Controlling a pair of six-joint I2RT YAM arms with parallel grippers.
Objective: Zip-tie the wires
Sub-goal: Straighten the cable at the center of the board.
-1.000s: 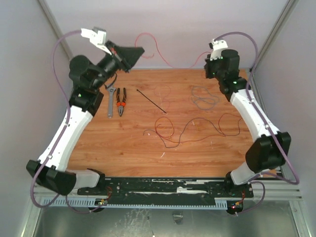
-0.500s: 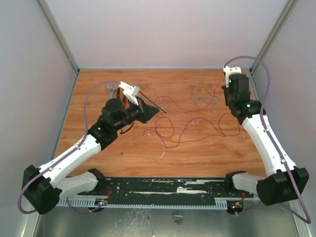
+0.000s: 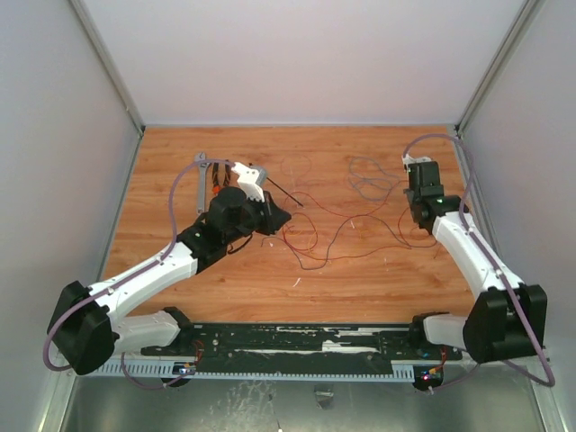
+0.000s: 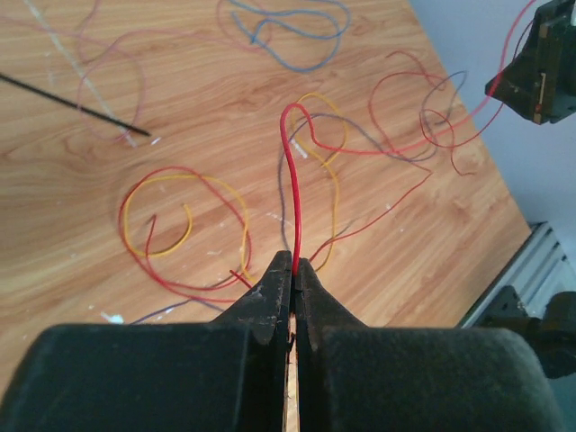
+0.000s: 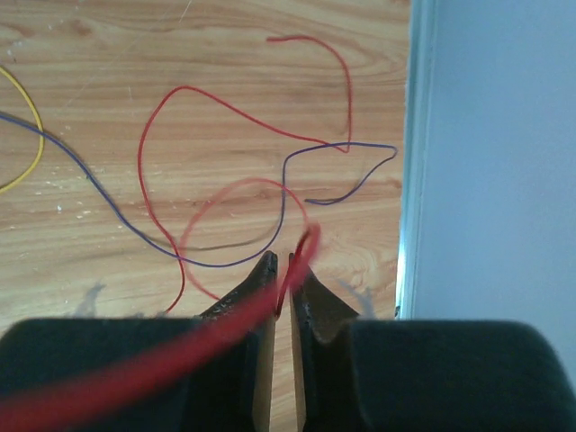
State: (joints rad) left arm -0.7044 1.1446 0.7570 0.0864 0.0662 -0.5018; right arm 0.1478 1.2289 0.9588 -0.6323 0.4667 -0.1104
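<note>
Left tool (image 4: 294,265): its jaws are pressing together with no visible gap. They are pinching one red strand, which is rising straight out from the tips, curling over and running off across the wood.
Right tool (image 5: 282,261): its jaws are standing a narrow slit apart. A red strand is crossing the tips and passing, blurred, close to the camera; whether it is being gripped I cannot tell.
Wires (image 4: 294,198): thin red, maroon, purple, orange and yellow strands are sprawling in loose loops over the middle and right of the table, between the two tools. In the left wrist view a red-and-yellow coil is lying flat just left of the tips. In the right wrist view a purple strand is looping near the table's right edge.
Zip tie (image 4: 72,105): a thin dark straight strip is lying flat and slanted on the table, just beyond the left tool and touching neither tool. One end is sitting beside a faint loop of wire.
Wrench (image 3: 199,180) and pliers (image 3: 218,177): they are lying side by side at the far left of the table, partly hidden behind the left arm.
Table (image 3: 378,288): a wood-grain top is carrying everything, with small pale scuffs showing.
Room: plain pale walls (image 3: 297,63) are closing in the table on three sides, and a black rail (image 3: 315,337) is running along the near edge.
</note>
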